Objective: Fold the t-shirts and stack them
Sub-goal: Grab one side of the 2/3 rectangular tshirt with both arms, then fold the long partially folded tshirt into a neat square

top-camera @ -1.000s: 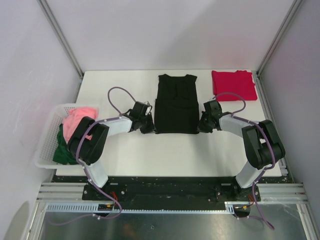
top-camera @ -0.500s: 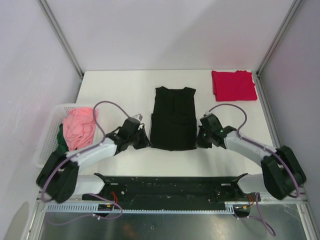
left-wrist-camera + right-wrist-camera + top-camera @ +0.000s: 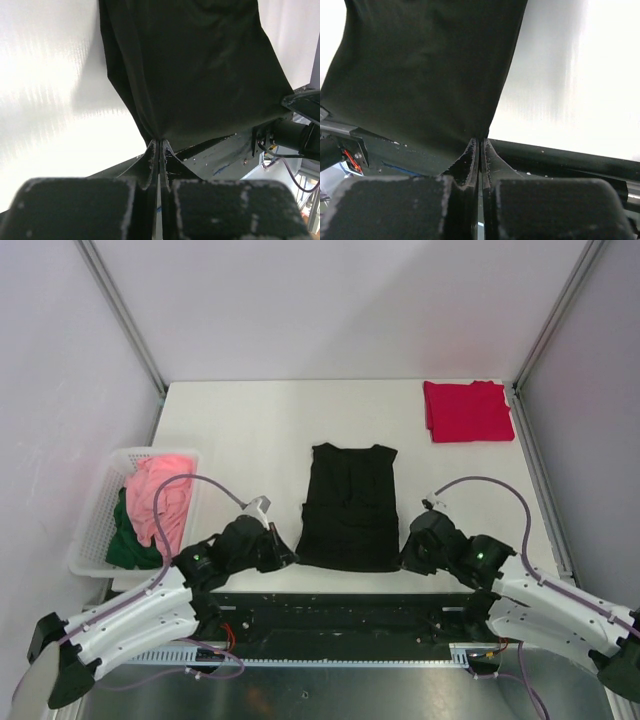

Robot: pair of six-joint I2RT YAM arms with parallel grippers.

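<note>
We see a black t-shirt (image 3: 348, 505) and a plain crimson t-shirt (image 3: 467, 411), neither with any print showing. The basket (image 3: 92, 525) is white, with an open lattice pattern, and holds a pink garment (image 3: 158, 498) and a dark green garment (image 3: 127, 540). The table (image 3: 240, 430) is white. The arms (image 3: 130, 612) are white with black joints, and their cables (image 3: 200, 478) are purple.

Top view's bright and evenly lit, crisp right across the white tabletop (image 3: 250, 430), with only faint soft shadows. On the wrist cameras that tabletop blows out to white glare. The black shirt (image 3: 190, 70) goes nearly featureless and throws a soft grey shadow to its left. Left end effector (image 3: 159, 150) and right end effector (image 3: 479, 147): bodies close to the lens, blurred
</note>
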